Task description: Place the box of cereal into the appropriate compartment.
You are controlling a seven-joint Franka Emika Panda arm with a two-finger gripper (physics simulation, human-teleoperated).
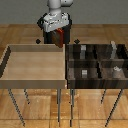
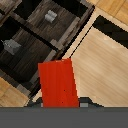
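The box of cereal [image 1: 59, 36] is a small flat red box, held upright in my gripper [image 1: 58, 40], which is shut on it. It hangs above the back edge where the light wooden bin [image 1: 33, 83] meets the dark compartment bin [image 1: 96, 82]. In the wrist view the red box [image 2: 58, 82] fills the lower middle, over the dark bin's wall beside the light bin [image 2: 107, 60]. The fingertips show at either side of the box.
The dark bin has four compartments split by dividers [image 1: 97, 61]. Small grey objects sit in them [image 1: 83, 49] [image 1: 113, 47] [image 1: 84, 72] [image 1: 116, 70]; two show in the wrist view [image 2: 50, 16] [image 2: 11, 46]. Both bins stand on thin legs over a wood floor.
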